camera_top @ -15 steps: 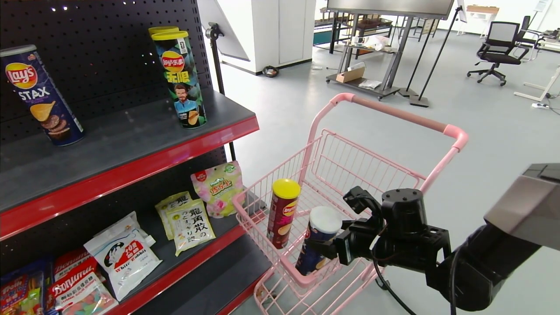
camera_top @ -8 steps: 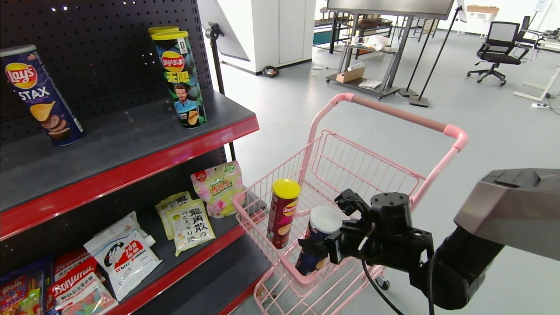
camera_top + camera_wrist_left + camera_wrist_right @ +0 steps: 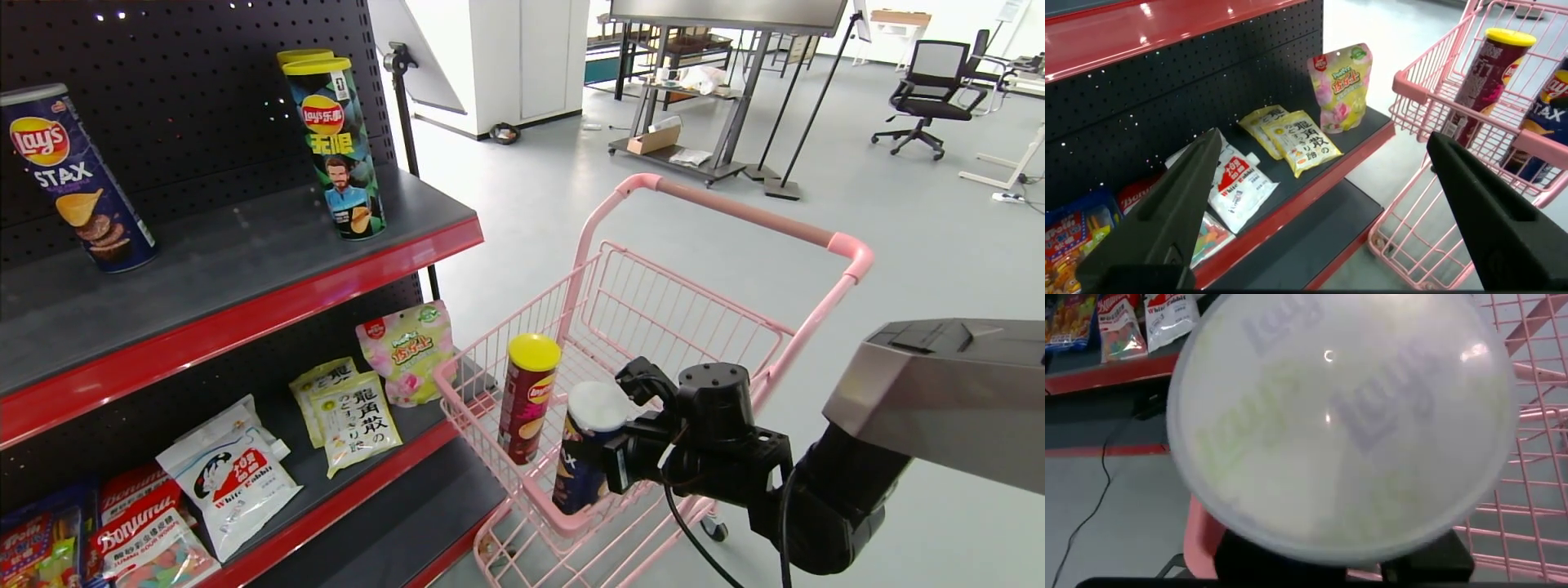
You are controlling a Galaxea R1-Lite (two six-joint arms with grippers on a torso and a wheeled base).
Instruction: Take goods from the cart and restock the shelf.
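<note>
The right end effector is closed around the upper part of the blue can with a white lid. The blue can stands tilted inside the pink cart, just beside the upright red can with a yellow lid. The left end effector hangs with its fingers spread wide before the lower level of the shelf, where snack bags lie. A green can and a dark can stand well apart on the top level.
</note>
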